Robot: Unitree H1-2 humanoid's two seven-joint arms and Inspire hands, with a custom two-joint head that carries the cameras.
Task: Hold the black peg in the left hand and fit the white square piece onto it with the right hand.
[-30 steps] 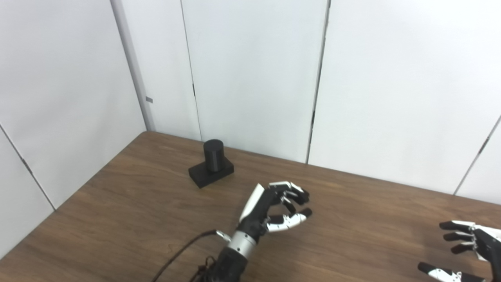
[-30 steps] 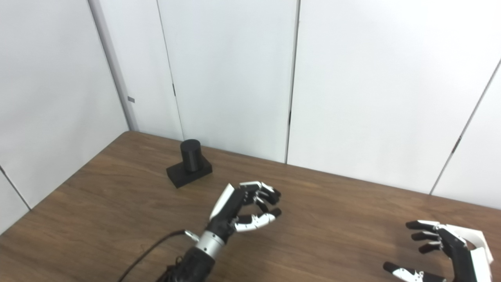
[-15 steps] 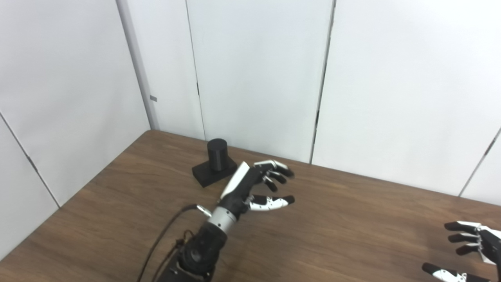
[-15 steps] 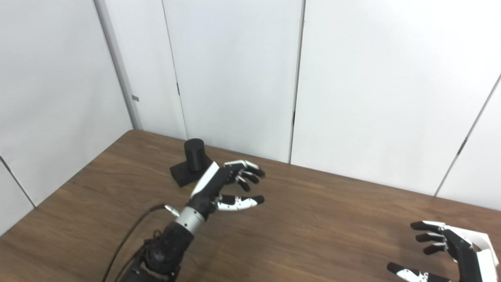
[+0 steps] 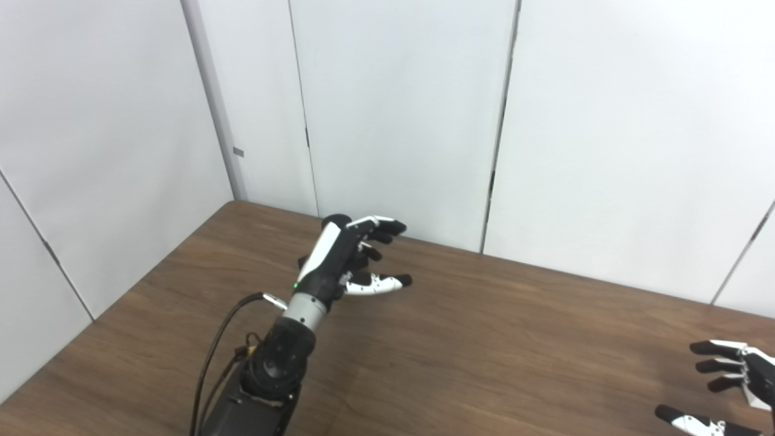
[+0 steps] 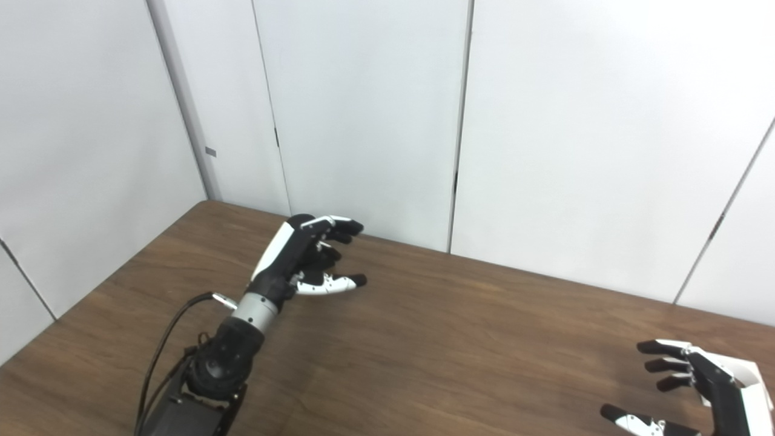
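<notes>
The black peg (image 5: pixel 336 218) stands on its black base near the far left of the table; only its top rim and a sliver of the base show behind my left hand (image 5: pixel 350 255). That hand is right in front of the peg with fingers and thumb spread, open; I cannot tell if it touches the peg. My right hand (image 6: pixel 696 387) hovers open at the bottom right corner, fingers apart, holding nothing. The white square piece is partly in view behind it.
The brown wooden table (image 5: pixel 514 339) runs up to white wall panels at the back and left. My left forearm with its black cable (image 5: pixel 218 339) lies over the table's front left part.
My left hand has moved up and left across the table to the peg and now covers most of it. The right hand has stayed low at the right. The camera shifted slightly.
</notes>
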